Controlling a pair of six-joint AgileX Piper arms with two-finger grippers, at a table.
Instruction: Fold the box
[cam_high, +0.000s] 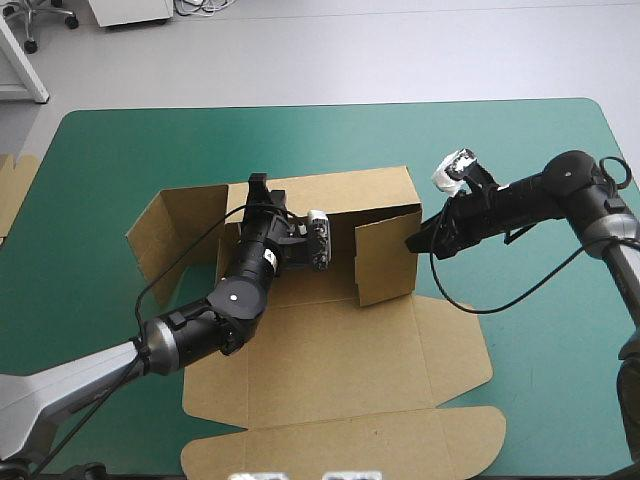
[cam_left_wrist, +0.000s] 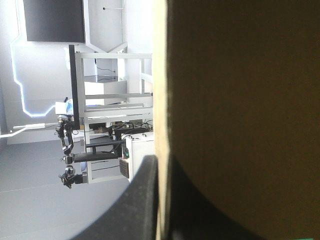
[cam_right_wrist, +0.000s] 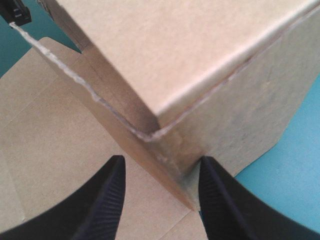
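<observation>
The brown box (cam_high: 340, 400) is seen at the middle of the teal-green cover (cam_high: 540, 170), partly raised. Its far wall and side walls stand upright, while the lid and near flaps lie flat toward the table's near edge.

The left gripper (cam_high: 260, 190) is set over the tray and clamped on the top edge of the far wall, near that wall's left end. In the left wrist view the board's pale edge is pinched between the black fingers (cam_left_wrist: 142, 200). One finger is seen on each face.

The right gripper (cam_right_wrist: 161, 167) is held apart, and the upright corner of the box's right wall is seen between its fingers, close to both. Ahead of it, the tray's inside is blocked from sight by that wall.

An edge of more board (cam_high: 12, 190) lies at the table's left edge, well apart from both grippers. A small pale label (cam_high: 268, 259) on the left arm is too small to be read.
</observation>
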